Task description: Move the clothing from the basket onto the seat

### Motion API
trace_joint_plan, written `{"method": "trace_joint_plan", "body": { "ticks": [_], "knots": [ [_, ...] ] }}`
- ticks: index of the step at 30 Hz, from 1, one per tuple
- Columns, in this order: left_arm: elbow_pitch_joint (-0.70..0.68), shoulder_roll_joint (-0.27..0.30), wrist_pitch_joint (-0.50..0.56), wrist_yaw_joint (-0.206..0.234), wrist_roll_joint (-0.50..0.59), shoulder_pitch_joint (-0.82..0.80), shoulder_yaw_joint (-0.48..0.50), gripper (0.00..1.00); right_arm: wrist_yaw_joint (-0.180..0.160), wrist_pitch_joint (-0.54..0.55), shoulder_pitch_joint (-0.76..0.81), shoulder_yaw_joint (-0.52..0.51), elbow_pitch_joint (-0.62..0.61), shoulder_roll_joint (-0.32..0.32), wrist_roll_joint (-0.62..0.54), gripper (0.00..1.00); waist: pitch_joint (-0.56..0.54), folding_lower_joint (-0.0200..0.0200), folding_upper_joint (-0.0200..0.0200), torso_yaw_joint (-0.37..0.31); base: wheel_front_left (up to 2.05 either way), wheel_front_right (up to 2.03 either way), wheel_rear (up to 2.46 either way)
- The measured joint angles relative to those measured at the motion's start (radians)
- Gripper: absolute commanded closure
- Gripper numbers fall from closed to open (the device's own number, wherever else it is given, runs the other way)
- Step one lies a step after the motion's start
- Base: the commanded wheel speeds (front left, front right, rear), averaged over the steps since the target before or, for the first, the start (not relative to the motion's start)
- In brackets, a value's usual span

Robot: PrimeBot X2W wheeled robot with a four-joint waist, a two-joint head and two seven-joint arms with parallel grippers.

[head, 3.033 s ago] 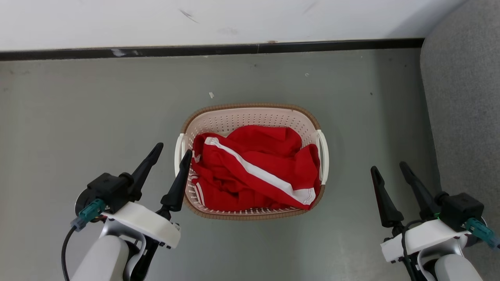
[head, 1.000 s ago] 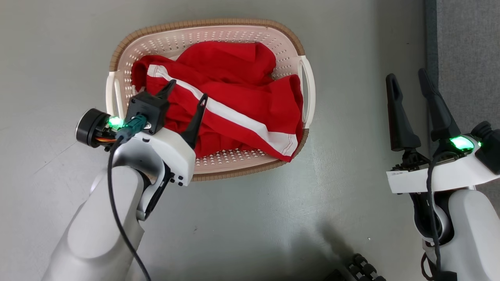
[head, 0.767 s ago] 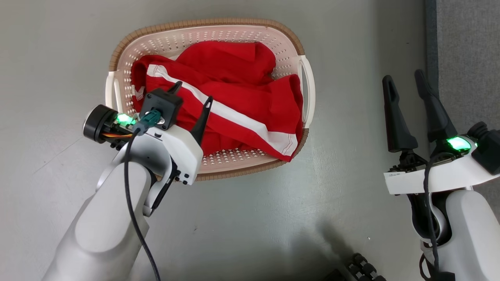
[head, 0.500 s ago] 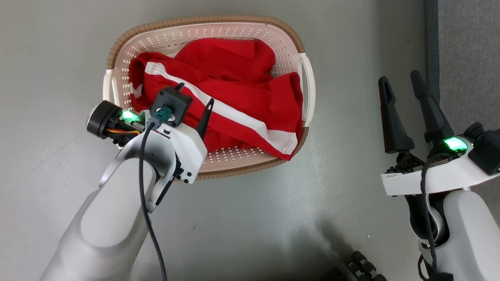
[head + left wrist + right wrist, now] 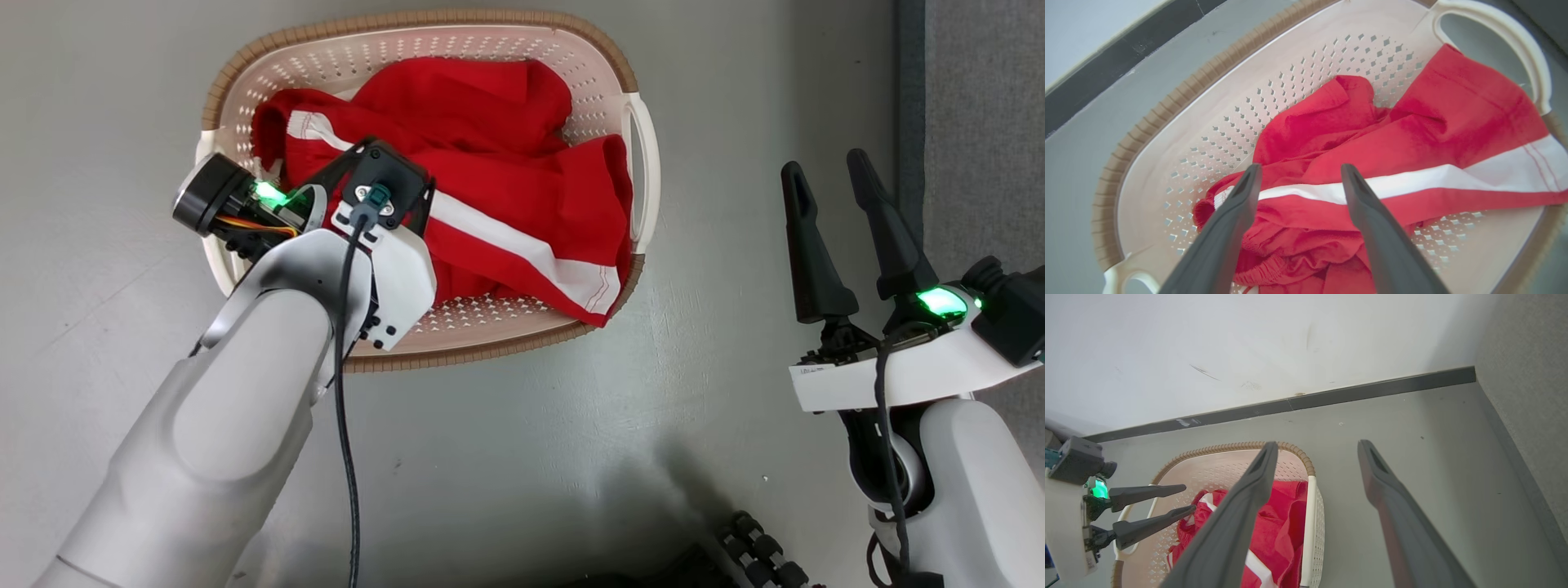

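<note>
The clothing (image 5: 506, 188), bright red with a white stripe (image 5: 522, 253), lies bunched in the cream basket (image 5: 424, 18) on the floor. My left gripper (image 5: 1299, 168) is open and tilted down over the basket's left part. Its fingers straddle the white stripe, and nothing is pinched between them. From the right wrist the left gripper (image 5: 1188, 497) reaches in over the basket's left handle towards the clothing (image 5: 1286, 522). My right gripper (image 5: 824, 162) is open and empty above the floor, between the basket and the grey seat (image 5: 988, 122).
Behind the basket (image 5: 1229, 448) a white wall meets the grey floor at a dark baseboard (image 5: 1372, 390). The seat (image 5: 1527, 375) rises along the right side. A dark wheeled part (image 5: 751, 547) shows at the bottom edge of the head view.
My left wrist has pitched forward and moved further over the basket, so its fingers now point down at the clothing. The head view has shifted a lot. The right gripper has hardly moved.
</note>
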Motion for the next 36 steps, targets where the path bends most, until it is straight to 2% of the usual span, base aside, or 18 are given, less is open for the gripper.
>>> {"method": "trace_joint_plan", "body": {
  "ticks": [11,36],
  "knots": [
    [0.036,0.025,0.043,-0.01,0.04,-0.046,-0.029,0.0,0.0,0.0,-0.009,0.012,-0.003,0.0,0.021,0.0,0.04,0.0,0.0,-0.016,0.0,0.0,0.0],
    [0.096,0.051,0.066,-0.009,0.037,-0.105,0.017,0.0,0.0,0.0,-0.043,0.042,-0.008,0.0,0.049,0.0,0.118,0.0,0.0,-0.055,0.0,0.0,0.0]
  ]
}}
